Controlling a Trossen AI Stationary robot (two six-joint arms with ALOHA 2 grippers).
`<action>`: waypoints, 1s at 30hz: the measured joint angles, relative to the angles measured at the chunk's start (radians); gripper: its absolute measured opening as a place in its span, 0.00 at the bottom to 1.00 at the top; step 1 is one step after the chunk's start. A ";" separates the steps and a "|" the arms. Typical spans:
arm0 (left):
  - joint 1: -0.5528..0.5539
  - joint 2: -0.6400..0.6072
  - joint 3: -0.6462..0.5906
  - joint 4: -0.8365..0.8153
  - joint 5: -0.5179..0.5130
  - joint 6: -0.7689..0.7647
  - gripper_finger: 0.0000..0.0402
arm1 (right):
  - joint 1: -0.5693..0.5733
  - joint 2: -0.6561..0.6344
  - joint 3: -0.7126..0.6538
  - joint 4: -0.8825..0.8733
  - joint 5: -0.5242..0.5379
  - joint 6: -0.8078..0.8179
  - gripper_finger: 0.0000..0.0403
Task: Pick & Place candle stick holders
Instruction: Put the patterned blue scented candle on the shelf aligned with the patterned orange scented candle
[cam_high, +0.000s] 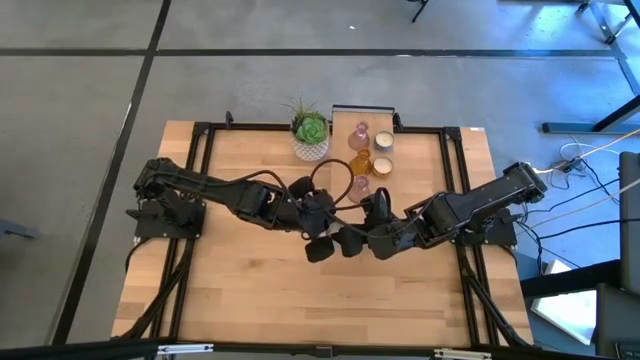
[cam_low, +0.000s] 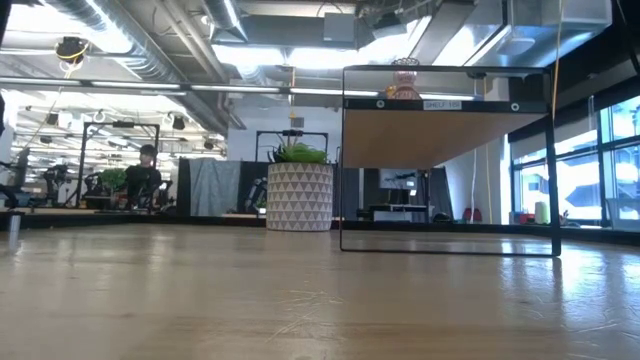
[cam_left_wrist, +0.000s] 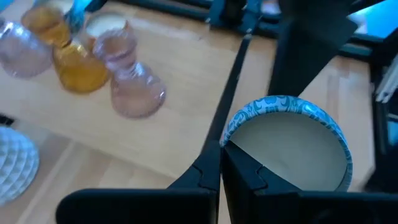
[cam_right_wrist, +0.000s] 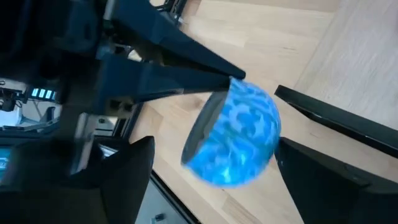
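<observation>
desk (cam_high: 250, 290) carrying everything, both arms reaching in toward its middle and meeting there.

long wooden stand (cam_low: 445, 135) sitting at the far edge, beside the potted succulent (cam_high: 310, 130). stand holding five candle stick holders: pink glass holder (cam_high: 359, 135), amber glass holder (cam_high: 362, 162), brownish-pink glass holder (cam_high: 361, 185), and two cream-white round holders (cam_high: 383, 142) close beside them.

sixth piece, the blue-patterned round holder (cam_left_wrist: 292, 146), hanging in the air above the desk's middle, cream inside, nothing in it.

left gripper (cam_left_wrist: 221, 146) pinching that holder by its rim, jaws closed tight on the wall. right gripper (cam_right_wrist: 230, 155) standing with jaws spread wide on either side of the same holder, not touching it.

judging as a hand-over in progress: five of six apparently placed, one remaining. not possible to tell whether the pieces are going onto the stand or coming off.
</observation>
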 joint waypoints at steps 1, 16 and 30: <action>-0.005 0.000 0.000 0.014 -0.003 0.007 0.01 | 0.000 0.002 0.000 0.001 0.000 0.000 0.83; -0.058 -0.001 0.002 0.127 -0.086 0.107 0.01 | 0.001 0.006 0.000 0.041 0.000 -0.030 0.83; -0.073 -0.001 0.002 0.150 -0.144 0.144 0.01 | 0.002 0.006 0.000 0.028 -0.023 -0.041 0.63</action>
